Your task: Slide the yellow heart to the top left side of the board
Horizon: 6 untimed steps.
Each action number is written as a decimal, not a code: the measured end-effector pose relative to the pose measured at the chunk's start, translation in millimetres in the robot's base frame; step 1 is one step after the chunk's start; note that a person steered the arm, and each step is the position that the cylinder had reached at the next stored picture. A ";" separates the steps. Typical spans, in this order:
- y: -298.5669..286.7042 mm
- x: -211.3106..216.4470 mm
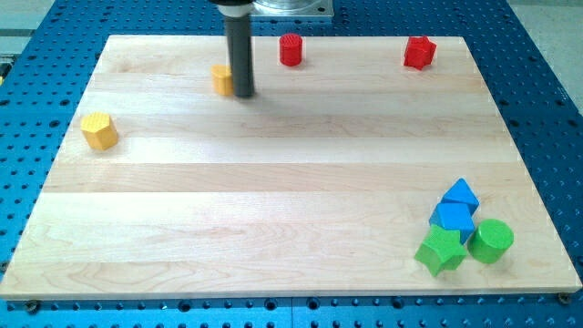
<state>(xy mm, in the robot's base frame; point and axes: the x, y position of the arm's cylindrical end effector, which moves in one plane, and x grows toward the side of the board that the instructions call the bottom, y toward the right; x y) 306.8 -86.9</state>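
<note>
my tip (243, 94) touching right side of yellow block (221, 79), shape half hidden, near bench (273, 200) top edge; no claw on this rig, nothing to report

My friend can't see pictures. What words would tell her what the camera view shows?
A dark rod's tip touches the right side of a yellow block near the wooden board's top. Another yellow block sits far left, two red blocks along the top, and blue and green blocks cluster bottom right.

I have 1 camera. It looks down at a slant from the near edge of the board (291, 191), far enough back to see almost all of it.
</note>
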 end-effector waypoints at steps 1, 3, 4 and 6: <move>-35.6 -28.5; -78.9 -7.8; -86.7 -27.8; -104.8 -74.2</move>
